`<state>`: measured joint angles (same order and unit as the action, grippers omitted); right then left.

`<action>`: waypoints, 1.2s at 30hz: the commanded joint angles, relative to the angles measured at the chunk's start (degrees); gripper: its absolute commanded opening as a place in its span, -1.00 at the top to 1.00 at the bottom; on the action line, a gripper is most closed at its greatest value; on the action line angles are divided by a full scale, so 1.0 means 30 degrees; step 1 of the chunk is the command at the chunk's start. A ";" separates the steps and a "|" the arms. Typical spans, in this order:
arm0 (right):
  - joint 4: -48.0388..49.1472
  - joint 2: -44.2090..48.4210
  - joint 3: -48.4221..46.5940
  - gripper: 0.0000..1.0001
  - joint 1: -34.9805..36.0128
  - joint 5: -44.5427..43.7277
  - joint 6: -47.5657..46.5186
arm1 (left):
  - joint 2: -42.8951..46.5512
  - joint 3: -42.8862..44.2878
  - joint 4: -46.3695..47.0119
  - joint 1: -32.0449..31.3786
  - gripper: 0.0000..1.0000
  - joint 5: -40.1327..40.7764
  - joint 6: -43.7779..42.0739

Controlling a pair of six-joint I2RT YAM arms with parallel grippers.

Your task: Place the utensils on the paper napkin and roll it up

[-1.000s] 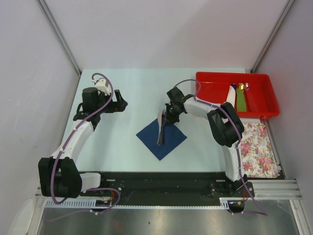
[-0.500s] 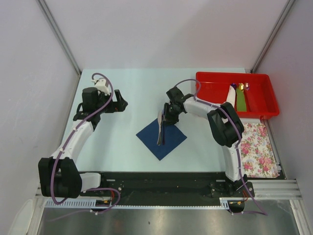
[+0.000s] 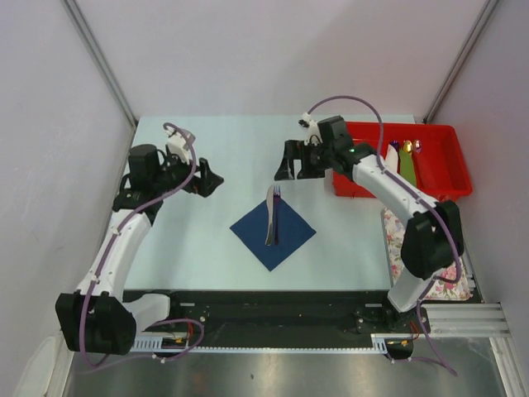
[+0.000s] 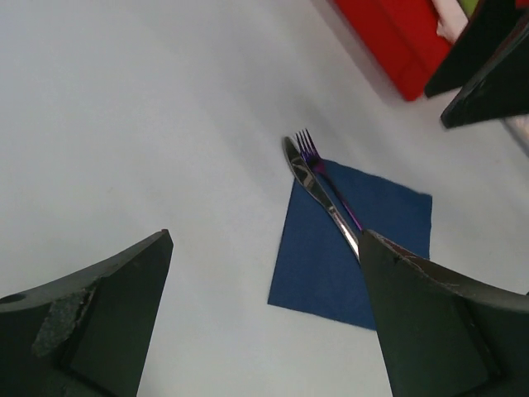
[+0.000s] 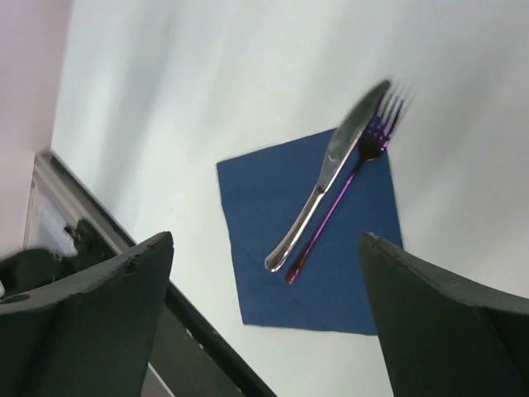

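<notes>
The dark blue paper napkin [image 3: 274, 236] lies flat on the table as a diamond. On it, side by side, rest the utensils: a silver knife [image 3: 269, 220] and a purple fork [image 3: 278, 213], whose tips stick out past the far corner. My right gripper [image 3: 295, 171] hovers open just beyond that corner, holding nothing. In its wrist view the napkin [image 5: 331, 265], knife [image 5: 329, 186] and fork [image 5: 345, 186] show between the wide jaws [image 5: 264, 236]. My left gripper [image 3: 212, 179] stands open and empty to the napkin's left. Its wrist view [image 4: 264, 236] looks at the napkin [image 4: 372, 248] and knife [image 4: 318, 188].
A red tray [image 3: 413, 192] at the far right holds more utensils, among them a green one. A pink-flowered white cloth [image 3: 438, 248] lies in front of the tray, under the right arm. The tray's corner [image 4: 388, 41] shows in the left wrist view.
My right gripper has opened, left the utensils lying on the napkin, and risen away toward the far side. The left arm has shifted slightly toward the napkin.
</notes>
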<state>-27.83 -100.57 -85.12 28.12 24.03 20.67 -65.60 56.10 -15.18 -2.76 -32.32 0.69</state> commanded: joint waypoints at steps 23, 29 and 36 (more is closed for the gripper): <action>-0.2675 -0.0108 0.4937 -1.00 -0.3045 1.0183 -0.5892 | -0.0658 -0.9909 0.4472 -1.8643 0.22 0.3296 -1.9447; -0.2617 -0.0254 0.4995 -1.00 -0.3630 1.0182 -0.5600 | -0.2153 -1.0144 0.6084 -2.0317 0.30 0.6520 -1.9536; -0.2645 -0.0488 0.4849 -0.99 -0.3894 1.0300 -0.5453 | -0.3151 -1.0466 0.6934 -2.0699 0.32 0.8307 -1.9712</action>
<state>-36.14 -101.43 -68.90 16.73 53.47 4.01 -73.93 25.54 2.11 -64.38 -11.88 -56.66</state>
